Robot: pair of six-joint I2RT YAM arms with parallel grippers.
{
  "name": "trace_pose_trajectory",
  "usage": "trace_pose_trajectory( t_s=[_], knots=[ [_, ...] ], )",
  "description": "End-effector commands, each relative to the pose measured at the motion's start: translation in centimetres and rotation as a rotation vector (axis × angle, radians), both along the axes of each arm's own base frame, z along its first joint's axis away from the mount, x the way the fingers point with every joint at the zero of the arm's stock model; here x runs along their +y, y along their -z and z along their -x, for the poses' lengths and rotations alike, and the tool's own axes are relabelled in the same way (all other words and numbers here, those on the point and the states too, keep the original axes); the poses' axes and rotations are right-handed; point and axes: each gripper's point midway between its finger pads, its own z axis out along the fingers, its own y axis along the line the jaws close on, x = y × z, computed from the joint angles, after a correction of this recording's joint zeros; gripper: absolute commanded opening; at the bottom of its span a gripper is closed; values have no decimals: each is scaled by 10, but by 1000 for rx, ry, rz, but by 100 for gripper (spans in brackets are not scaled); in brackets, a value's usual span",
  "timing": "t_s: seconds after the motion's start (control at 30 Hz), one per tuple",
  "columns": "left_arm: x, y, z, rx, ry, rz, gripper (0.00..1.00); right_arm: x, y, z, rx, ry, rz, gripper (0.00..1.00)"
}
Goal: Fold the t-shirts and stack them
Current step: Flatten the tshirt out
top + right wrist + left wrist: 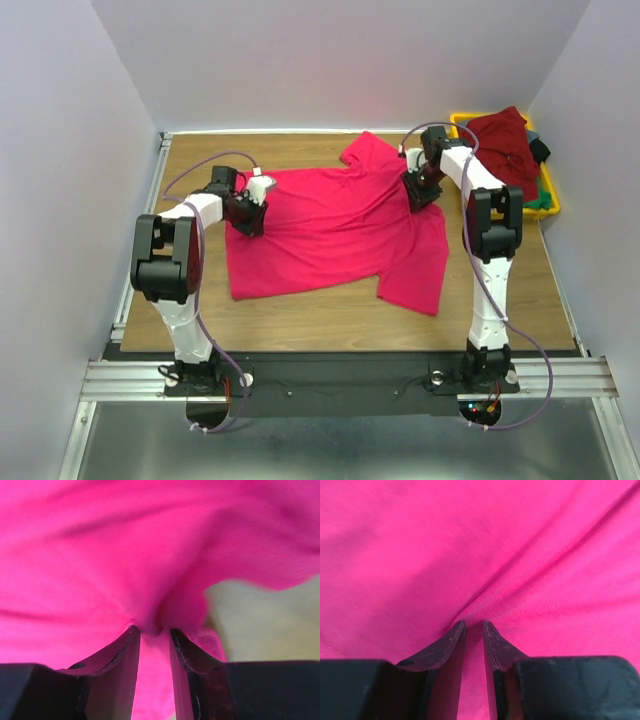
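Left jaws and right jaws stand narrow, each pinching a ridge of the crimson shirt [330, 230], spread on the table [300, 322]. Best to lift both edges level and together, so the fold lands straight.

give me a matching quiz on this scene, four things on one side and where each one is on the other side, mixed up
Things:
1. crimson t-shirt
2. yellow bin
3. maroon shirt
4. left gripper

Places:
a. far right corner of the table
b. pinched onto the left side of the spread shirt
c. spread across the middle of the table
d. piled on top inside the bin

Pairs: 1-c, 2-a, 3-d, 4-b
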Motion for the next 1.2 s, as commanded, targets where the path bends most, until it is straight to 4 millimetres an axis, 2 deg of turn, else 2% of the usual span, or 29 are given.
trace_pose_trajectory(
  t_s=[0.0, 0.03, 0.07, 0.13, 0.17, 0.2, 0.23, 0.27, 0.33, 0.37, 0.4, 0.43, 0.47, 0.5, 0.6, 0.63, 0.77, 0.87, 0.9, 0.93, 0.97, 1.0, 1.03, 1.07, 1.1, 1.13, 1.17],
  knots=[
    [35, 27, -29, 34, -123, -111, 33, 2, 4, -53, -124, 44, 32, 38],
    [42, 25, -40, 19, -137, -140, 32, 3, 4, -48, -111, 40, 34, 40],
    [50, 31, -44, 27, -151, -158, 32, 1, 2, -44, -106, 34, 40, 40],
    [62, 31, -55, 10, -170, -188, 32, -3, -8, -30, -107, 13, 60, 40],
    [69, 36, -56, 19, -182, -198, 32, -9, 6, -10, -51, -7, 85, 40],
    [74, 34, -60, 7, -183, -206, 29, -11, 10, 1, -27, -16, 95, 40],
    [74, 34, -60, 6, -178, -200, 28, -13, 4, 12, -20, -28, 98, 40],
    [73, 33, -60, 6, -171, -197, 28, -17, 23, 43, 68, -50, 106, 40],
    [72, 32, -55, 5, -130, -204, 28, -20, 31, 75, 135, -75, 108, 39],
    [72, 31, -50, 10, -116, -207, 28, -18, 27, 88, 144, -94, 111, 38],
    [72, 23, -49, -12, -110, -209, 28, -18, 29, 101, 164, -113, 114, 38],
    [73, 26, -39, -5, -81, -220, 28, -19, 40, 132, 239, -129, 116, 38],
    [73, 20, -33, -11, -66, -225, 28, -17, 33, 141, 232, -152, 113, 38],
    [73, 25, -19, 14, -45, -230, 28, -18, 37, 165, 288, -164, 112, 38],
    [73, 18, 5, 24, 22, -243, 28, -13, 24, 189, 306, -203, 84, 39],
    [73, 18, 22, 38, 57, -247, 27, -14, 21, 202, 338, -215, 79, 39],
    [71, 20, 64, 90, 140, -242, 26, -9, -2, 229, 389, -281, 15, 40],
    [61, 9, 82, 135, 207, -188, 26, -6, -16, 215, 337, -284, 1, 40],
    [56, 2, 82, 129, 229, -164, 26, 0, -31, 190, 258, -275, -19, 40],
    [47, -15, 73, 102, 253, -115, 27, 1, -36, 177, 229, -253, -42, 41],
    [49, -26, 64, 80, 236, -89, 29, 5, -46, 158, 185, -236, -65, 43],
    [45, -36, 56, 59, 237, -64, 31, 12, -65, 126, 98, -211, -92, 43],
    [38, -61, 33, -6, 223, -19, 32, 12, -75, 104, 42, -183, -99, 44],
    [35, -70, 20, -32, 209, 3, 34, 13, -69, 88, 51, -139, -109, 44],
    [32, -90, 1, -92, 197, 24, 36, 16, -87, 56, -44, -119, -115, 44],
    [33, -98, -11, -117, 166, 32, 37, 15, -90, 42, -70, -97, -113, 44],
    [32, -103, -25, -138, 121, 49, 38, 14, -74, 31, -44, -67, -103, 44]
  ],
)
